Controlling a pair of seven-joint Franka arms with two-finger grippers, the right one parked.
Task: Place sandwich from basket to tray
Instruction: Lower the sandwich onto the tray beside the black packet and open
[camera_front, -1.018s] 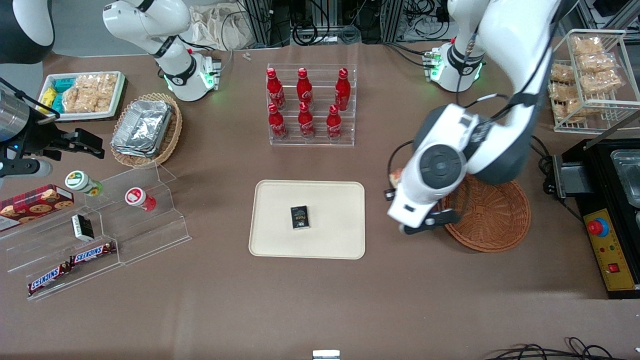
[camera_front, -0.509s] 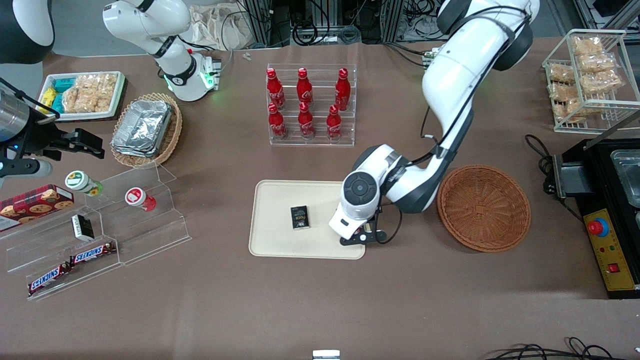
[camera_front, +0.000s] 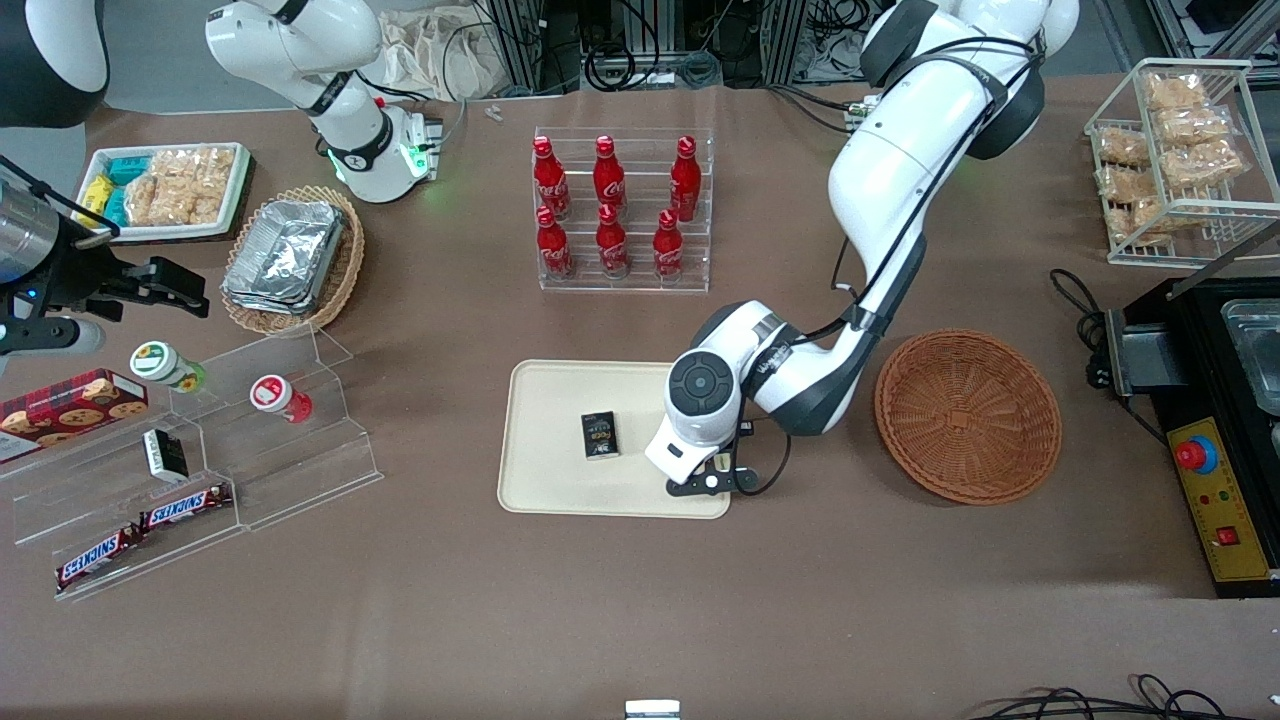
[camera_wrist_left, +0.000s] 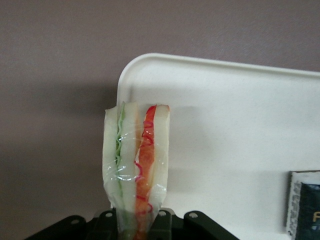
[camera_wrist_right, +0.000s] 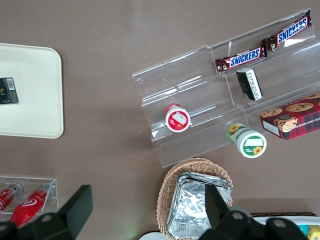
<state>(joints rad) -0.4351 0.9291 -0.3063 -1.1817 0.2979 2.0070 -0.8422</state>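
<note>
My gripper (camera_front: 712, 482) hangs over the tray (camera_front: 560, 480) corner nearest the basket (camera_front: 968, 416), at the lower centre of the front frame, jaws clamped on the sandwich (camera_wrist_left: 135, 165). The only obstacle on the tray is the small black box (camera_front: 599, 435) at its middle; bare cream surface lies all round it. The bottle rack (camera_front: 622, 210) stands higher in the frame, well apart.
</note>
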